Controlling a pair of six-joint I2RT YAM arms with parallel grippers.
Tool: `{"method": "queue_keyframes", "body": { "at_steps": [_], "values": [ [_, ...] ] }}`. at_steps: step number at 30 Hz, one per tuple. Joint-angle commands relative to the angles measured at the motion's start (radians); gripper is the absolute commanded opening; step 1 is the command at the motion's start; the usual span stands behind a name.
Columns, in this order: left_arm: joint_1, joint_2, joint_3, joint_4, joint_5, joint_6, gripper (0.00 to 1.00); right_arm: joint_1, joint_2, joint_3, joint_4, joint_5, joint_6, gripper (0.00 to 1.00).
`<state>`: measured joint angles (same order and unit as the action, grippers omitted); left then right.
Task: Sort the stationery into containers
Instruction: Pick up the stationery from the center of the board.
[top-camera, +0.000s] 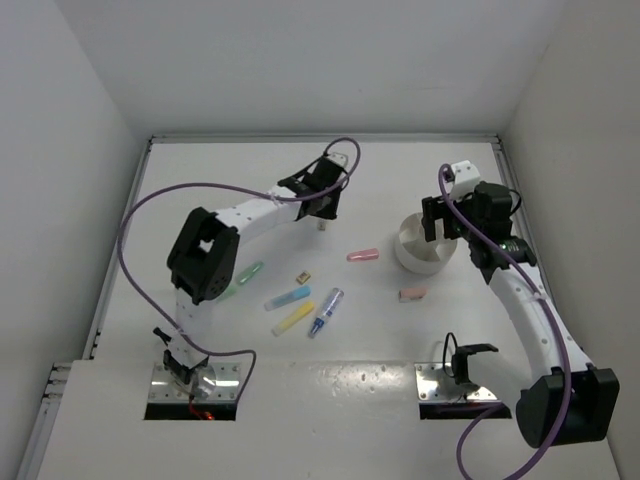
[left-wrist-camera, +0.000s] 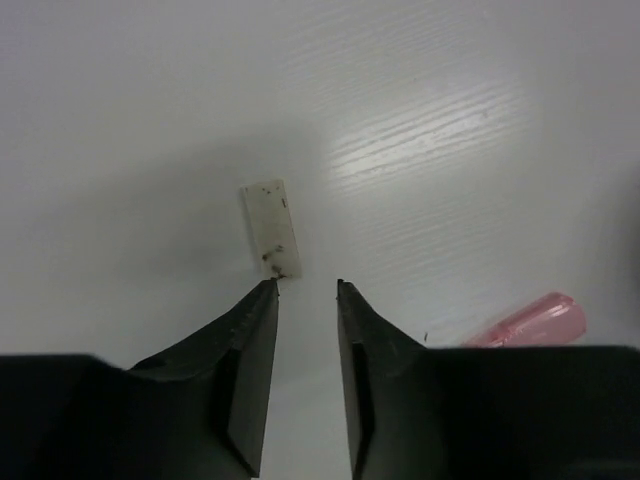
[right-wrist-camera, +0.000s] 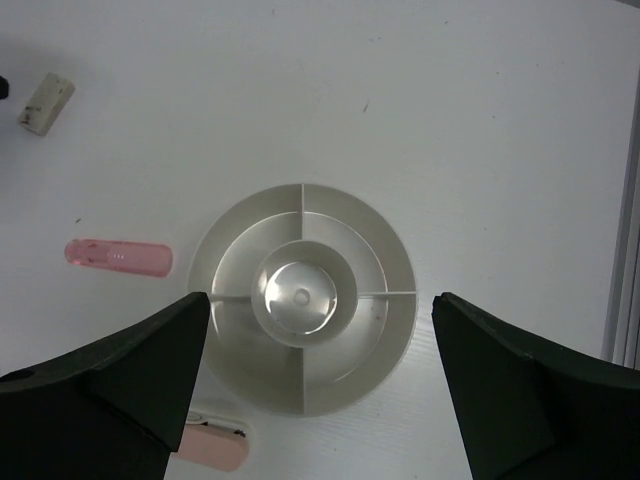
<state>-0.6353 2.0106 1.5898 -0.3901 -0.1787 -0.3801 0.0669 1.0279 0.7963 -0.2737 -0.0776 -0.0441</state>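
The stationery lies spread on the white desk (top-camera: 250, 180). In the top view a green pen (top-camera: 245, 273), a small brown block (top-camera: 303, 277), a blue pen (top-camera: 288, 298), a yellow pen (top-camera: 293, 318) and a purple-blue pen (top-camera: 326, 312) lie near each other in the middle, all apart. A clear pink pen (top-camera: 363, 255) lies to their right, and a pink eraser (top-camera: 413, 293) lies just below the bowl (top-camera: 420, 262).

The bowl is round, white and shallow. It has a small round cup in its centre, a ring around that, and an outer ring cut by thin walls into four parts.

The left gripper (left-wrist-camera: 305, 285) is at the far middle of the desk. Its fingers stand a narrow gap apart and hold nothing. A beige eraser (left-wrist-camera: 271, 228), flat, rectangular and with dark specks, lies just in front of the tips, a little toward the left one. I cannot tell if that finger touches it.

The right gripper (right-wrist-camera: 318, 300) hangs over the bowl with its fingers spread wide, one on each side of it, and they hold nothing.

In the top view the right gripper covers the far part of the bowl, and the beige eraser is hardly visible under the left one. In the left wrist view a finger cuts off the pink pen. In the right wrist view the pink eraser is partly hidden by a finger and the frame edge.
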Motion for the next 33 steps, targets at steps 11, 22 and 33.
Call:
{"method": "queue_keyframes", "body": {
  "at_steps": [11, 22, 33],
  "values": [
    [0.014, 0.189, 0.145, -0.113, -0.143, -0.036, 0.54, -0.006, 0.024, 0.057, 0.008, 0.036, 0.007, 0.93],
    [0.014, 0.243, 0.205, -0.113, -0.108, -0.054, 0.54, -0.006, 0.024, 0.066, 0.008, 0.055, 0.007, 0.93],
    [0.014, 0.283, 0.239, -0.113, -0.099, -0.063, 0.33, -0.006, 0.024, 0.066, 0.008, 0.064, -0.002, 0.93]
  ]
}}
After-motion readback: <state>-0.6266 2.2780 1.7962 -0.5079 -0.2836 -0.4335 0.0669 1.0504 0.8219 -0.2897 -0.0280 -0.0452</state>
